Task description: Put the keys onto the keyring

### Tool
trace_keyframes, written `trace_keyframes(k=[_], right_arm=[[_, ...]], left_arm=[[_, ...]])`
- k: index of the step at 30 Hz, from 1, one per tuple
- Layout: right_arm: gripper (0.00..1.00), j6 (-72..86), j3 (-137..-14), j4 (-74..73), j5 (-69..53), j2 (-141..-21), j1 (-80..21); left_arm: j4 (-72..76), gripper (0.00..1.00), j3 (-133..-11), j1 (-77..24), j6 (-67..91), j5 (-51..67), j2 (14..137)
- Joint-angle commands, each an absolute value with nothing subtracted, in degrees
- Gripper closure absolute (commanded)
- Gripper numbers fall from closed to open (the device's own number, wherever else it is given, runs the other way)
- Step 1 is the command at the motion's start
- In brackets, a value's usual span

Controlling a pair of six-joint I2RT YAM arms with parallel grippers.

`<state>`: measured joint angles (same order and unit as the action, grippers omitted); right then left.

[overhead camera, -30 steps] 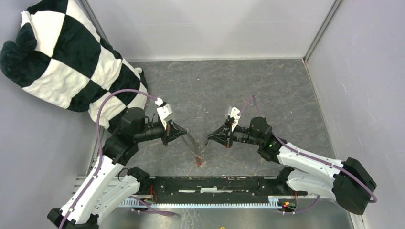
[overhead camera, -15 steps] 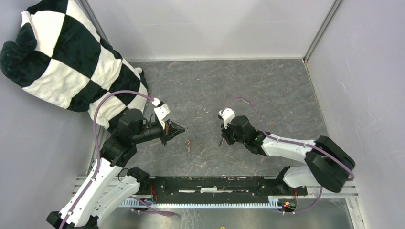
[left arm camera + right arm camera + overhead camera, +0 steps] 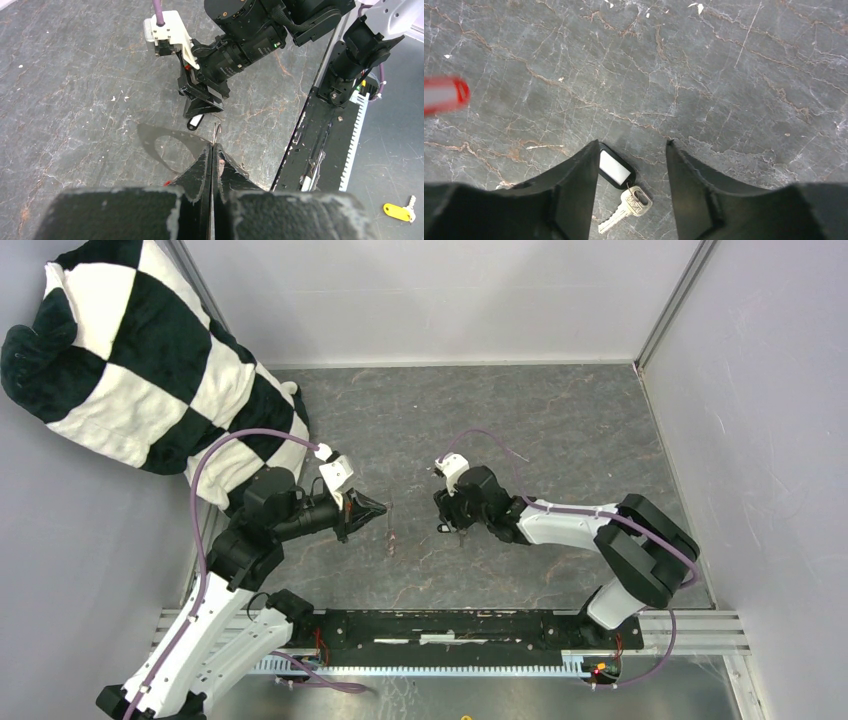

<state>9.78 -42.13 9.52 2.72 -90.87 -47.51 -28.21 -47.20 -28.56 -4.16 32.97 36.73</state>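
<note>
My left gripper (image 3: 378, 508) is shut on the keyring (image 3: 216, 131), a thin silvery wire that pokes out past its closed tips (image 3: 212, 150). The red-tagged key (image 3: 444, 94) hangs blurred at the left edge of the right wrist view; only a red sliver (image 3: 168, 183) shows beside the left fingers. The other key (image 3: 626, 210), silver with a black tag and white label (image 3: 614, 167), lies flat on the table. My right gripper (image 3: 633, 145) points down over it, open, with the tag by its left finger. Nothing is held in it.
A black-and-white checkered cushion (image 3: 130, 360) fills the back left corner. Grey walls enclose the stone-patterned table (image 3: 500, 420). The black mounting rail (image 3: 450, 630) runs along the near edge. A yellow-tagged key (image 3: 400, 211) lies on the metal sheet beyond it.
My right gripper let go of the keyring, swung down, and opened over the black-tagged key. The left gripper stayed shut on the ring and drew back slightly.
</note>
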Motion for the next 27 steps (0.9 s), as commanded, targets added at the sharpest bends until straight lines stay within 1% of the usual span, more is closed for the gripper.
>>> trace_keyframes(k=[1, 3, 5, 8, 10, 12, 15, 18, 21, 27], right_arm=[[0.4, 9.78, -43.94, 8.86, 5.97, -88.47, -47.37], [0.37, 10.29, -42.28, 8.61, 6.66, -86.59, -47.3], [0.37, 11.67, -40.45, 8.27, 6.66, -85.08, -46.83], [0.41, 11.94, -37.49, 9.2, 3.9, -83.63, -45.52], [0.44, 10.7, -36.32, 10.31, -1.62, -82.98, -43.98], [0.45, 7.86, -37.73, 7.42, -7.14, -83.92, -42.65], [0.47, 1.93, -40.18, 1.56, -8.85, -84.61, -42.27], [0.47, -0.81, -39.87, 1.6, -10.06, -84.2, -41.67], [0.5, -2.77, -40.5, 1.75, -12.52, -84.86, -41.59], [0.54, -4.4, -42.87, 0.34, -12.4, -87.81, -41.57]], left_arm=[[-26.02, 0.98, -49.86, -28.2, -6.37, 32.58, 36.71], [-25.97, 0.98, -49.83, -28.13, -6.45, 32.61, 36.84], [-26.0, 0.98, -49.75, -28.18, -6.44, 32.63, 36.78], [-26.02, 0.98, -49.75, -28.15, -6.53, 32.54, 36.91], [-26.07, 0.98, -49.79, -28.14, -6.53, 32.52, 36.96], [-26.44, 0.98, -50.13, -28.17, -6.84, 32.45, 37.1], [-26.74, 0.98, -50.27, -28.13, -7.2, 32.28, 37.26], [-26.63, 0.98, -50.19, -28.14, -7.22, 32.21, 37.44], [-26.48, 0.98, -50.25, -28.17, -7.24, 32.17, 37.68], [-26.87, 0.98, -50.7, -28.18, -7.66, 31.72, 38.14]])
